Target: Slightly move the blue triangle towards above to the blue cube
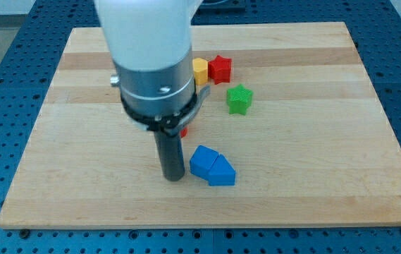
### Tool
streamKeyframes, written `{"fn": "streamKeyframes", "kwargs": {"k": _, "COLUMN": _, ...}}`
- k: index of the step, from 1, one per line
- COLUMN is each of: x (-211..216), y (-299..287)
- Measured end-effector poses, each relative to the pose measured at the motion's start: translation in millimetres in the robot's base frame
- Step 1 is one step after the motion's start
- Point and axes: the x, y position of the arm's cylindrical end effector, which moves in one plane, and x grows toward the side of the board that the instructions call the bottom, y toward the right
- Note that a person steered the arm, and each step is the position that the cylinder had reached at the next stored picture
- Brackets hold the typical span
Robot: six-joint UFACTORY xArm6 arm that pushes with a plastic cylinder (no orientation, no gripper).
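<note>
Jaws are absent on this arm, so nothing is held: my tip (173,176) rests on the tabletop (313,190) just left of the blue cube (202,161), which touches the blue triangle (221,171) at its lower right, apparently not yet moved above.

Arm descends from the view's top, white housing over a dark collar. Rod stands upright below it. My tip (173,176) is set on the board surface, fully visible.
</note>
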Motion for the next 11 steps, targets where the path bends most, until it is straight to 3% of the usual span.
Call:
{"fn": "streamKeyframes", "kwargs": {"k": 1, "x": 31, "y": 0}}
{"fn": "streamKeyframes", "kwargs": {"k": 2, "x": 22, "y": 39}}
{"fn": "streamKeyframes", "kwargs": {"k": 6, "x": 23, "y": 83}}
{"fn": "streamKeyframes", "kwargs": {"k": 11, "x": -1, "y": 87}}
